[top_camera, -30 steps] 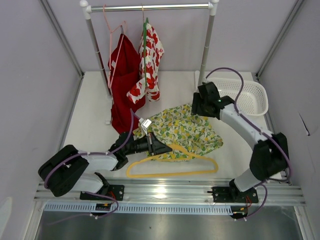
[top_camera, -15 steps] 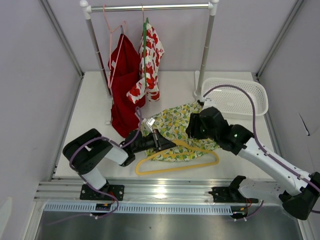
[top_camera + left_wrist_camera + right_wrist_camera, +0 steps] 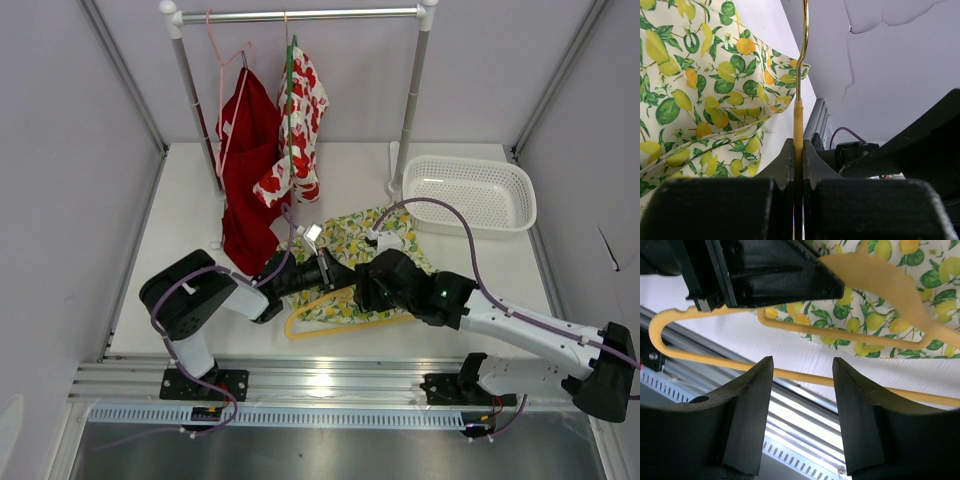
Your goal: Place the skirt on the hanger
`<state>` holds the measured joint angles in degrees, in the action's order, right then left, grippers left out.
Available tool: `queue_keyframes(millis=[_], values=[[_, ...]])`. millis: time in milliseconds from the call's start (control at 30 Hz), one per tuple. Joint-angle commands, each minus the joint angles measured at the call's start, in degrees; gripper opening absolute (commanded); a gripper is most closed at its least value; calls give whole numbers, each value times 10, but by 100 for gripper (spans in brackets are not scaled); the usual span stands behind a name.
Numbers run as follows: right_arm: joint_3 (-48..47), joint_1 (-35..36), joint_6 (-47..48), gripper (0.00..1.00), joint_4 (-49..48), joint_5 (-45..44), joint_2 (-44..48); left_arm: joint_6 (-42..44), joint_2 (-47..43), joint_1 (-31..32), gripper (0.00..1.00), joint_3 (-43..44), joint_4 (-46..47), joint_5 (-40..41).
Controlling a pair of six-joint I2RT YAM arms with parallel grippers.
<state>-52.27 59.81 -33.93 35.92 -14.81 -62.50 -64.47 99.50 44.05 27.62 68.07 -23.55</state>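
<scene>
table (image 3: 180, 200): white top, work sits at centre, near side
rack (image 3: 300, 15): at 12 o'clock of the work, holds a red garment and a red-flower garment; not part of this step
basket (image 3: 520, 195): at 2 o'clock of the skirt, apart from it
skirt (image 3: 350, 235): lemon print, lies rumpled flat on the table; near hem under the hanger's upper arm
hanger (image 3: 875, 277): yellow-tan, at 6 o'clock of the skirt, partly overlapping the hem, hook end toward 12 o'clock
left gripper (image 3: 798, 152): clamped tight on the hanger's neck just below the metal hook
right gripper (image 3: 802, 367): jaws apart, nothing grasped; hovers over the hanger's lower bar, skirt hem at its 12 o'clock
step: likely getting cloth onto the hanger, barely begun
do well: left keeps the neck firm and the hanger level; right pinches the hem only, not the bar, one layer if possible
watch: thin cloth bunches; bar slides if nudged
</scene>
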Motion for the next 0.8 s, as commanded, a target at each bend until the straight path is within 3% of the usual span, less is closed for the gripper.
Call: queue_keyframes(millis=[0, 267, 467, 767], values=[[-1, -6, -2, 58, -41, -40, -8, 36, 2, 5, 0, 15, 128, 8], [-3, 24, -3, 59, -86, 20, -46, 94, -5, 5, 0, 3, 152, 2], [16, 58, -38, 55, -135, -20, -82, 113, 8, 7, 0, -13, 211, 18], [45, 101, -68, 61, -217, -120, -119, 158, 14, -18, 0, 11, 184, -13]])
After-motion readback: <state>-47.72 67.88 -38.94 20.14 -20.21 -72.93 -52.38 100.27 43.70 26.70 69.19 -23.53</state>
